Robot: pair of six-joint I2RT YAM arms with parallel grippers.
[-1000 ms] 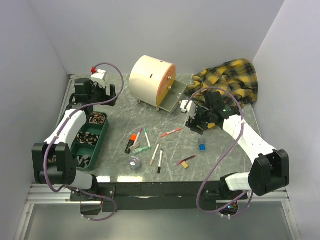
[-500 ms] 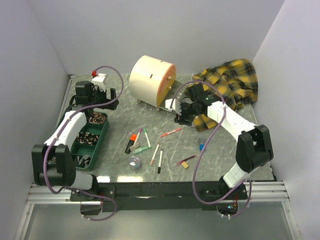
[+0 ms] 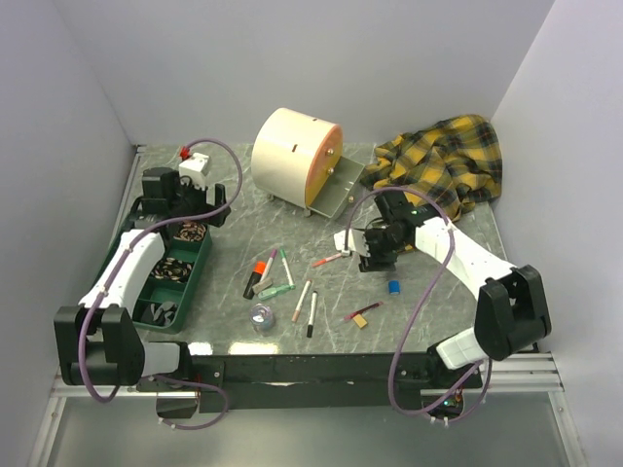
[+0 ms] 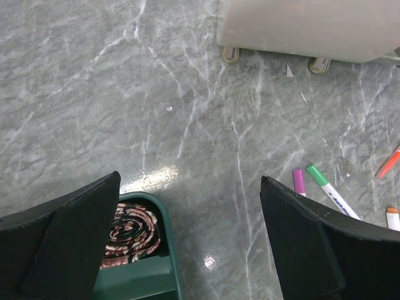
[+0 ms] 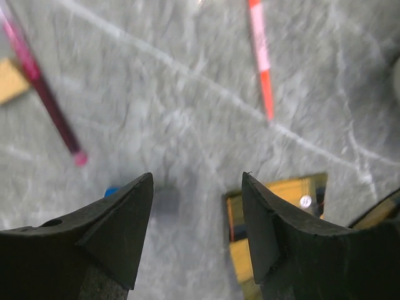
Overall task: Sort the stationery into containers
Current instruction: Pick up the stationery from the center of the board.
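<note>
Right tool (image 5: 197,181), jaws apart, over grey table (image 5: 156,100), orange pen (image 5: 261,62) ahead

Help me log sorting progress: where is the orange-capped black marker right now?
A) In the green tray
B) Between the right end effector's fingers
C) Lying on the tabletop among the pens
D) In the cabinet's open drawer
C: the orange-capped black marker lies flat on the tabletop, just left of the green-capped pen, outside both tray and drawer.
</note>
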